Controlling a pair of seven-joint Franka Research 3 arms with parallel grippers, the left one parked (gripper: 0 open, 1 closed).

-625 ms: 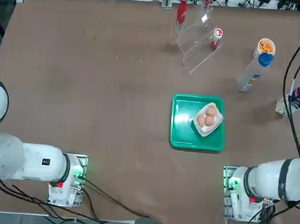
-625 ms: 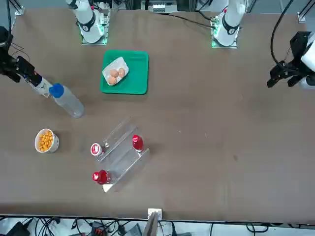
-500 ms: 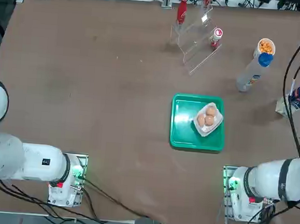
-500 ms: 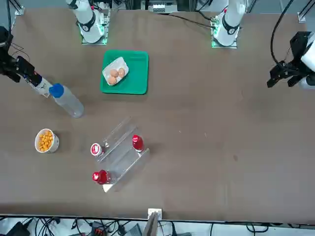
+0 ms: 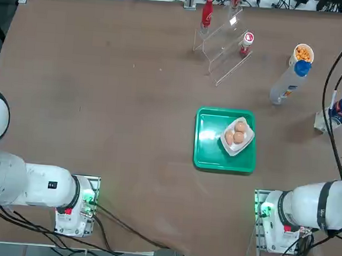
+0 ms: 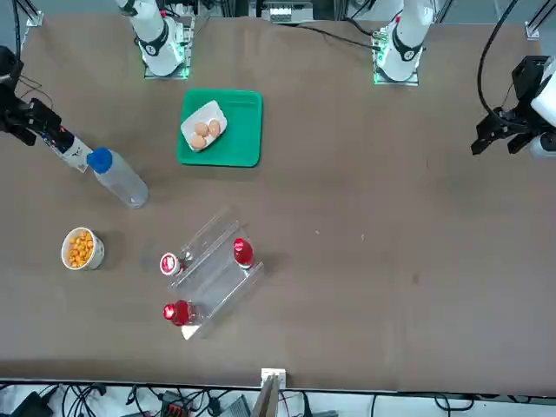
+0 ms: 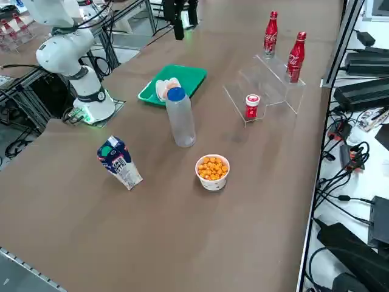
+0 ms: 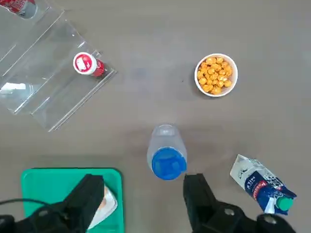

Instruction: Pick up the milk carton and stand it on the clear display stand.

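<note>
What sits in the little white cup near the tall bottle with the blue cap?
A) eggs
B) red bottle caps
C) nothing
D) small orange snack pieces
D: the white cup beside the blue-capped bottle is full of small orange pieces; the eggs lie on the green tray.

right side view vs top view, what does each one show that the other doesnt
Only the right side view shows the milk carton in full, leaning on the table near the edge, plus a second red bottle fully in frame. Only the top view shows the parked left arm and the whole table. Both show the clear display stand, the green tray with eggs, the blue-capped bottle and the snack cup. The right gripper appears in the wrist view, fingers open, above the bottle.
</note>
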